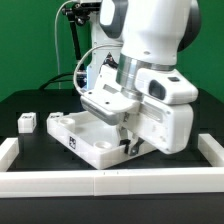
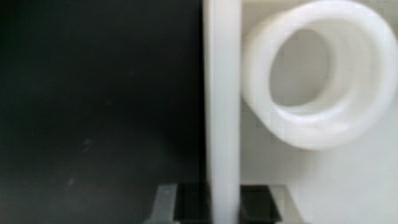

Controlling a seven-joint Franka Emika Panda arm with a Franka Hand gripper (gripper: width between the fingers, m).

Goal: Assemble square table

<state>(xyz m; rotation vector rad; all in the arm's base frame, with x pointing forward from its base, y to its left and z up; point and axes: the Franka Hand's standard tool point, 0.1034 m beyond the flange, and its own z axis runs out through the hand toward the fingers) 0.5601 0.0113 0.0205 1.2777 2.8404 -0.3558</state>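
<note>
The square table top [image 1: 92, 140] is white and lies tilted on the black table in the middle of the exterior view, a black tag on its side. My gripper [image 1: 126, 138] comes down on its edge at the exterior view's right. In the wrist view the top's thin raised rim [image 2: 222, 90] runs straight between the two dark fingers [image 2: 183, 202], and the gripper [image 2: 222, 198] is shut on it. A round corner socket [image 2: 320, 75] shows just beside the rim. One white block leg [image 1: 27, 122] stands apart at the exterior view's left. A second leg [image 1: 55, 120] sits close to the top's far corner.
The long low white border rail [image 1: 110, 182] runs along the front, with its side arms at the exterior view's left [image 1: 8, 150] and right [image 1: 211, 150]. The arm's bulky white body [image 1: 160, 95] hides the table's right half. A dark stand with cables [image 1: 75, 40] rises behind.
</note>
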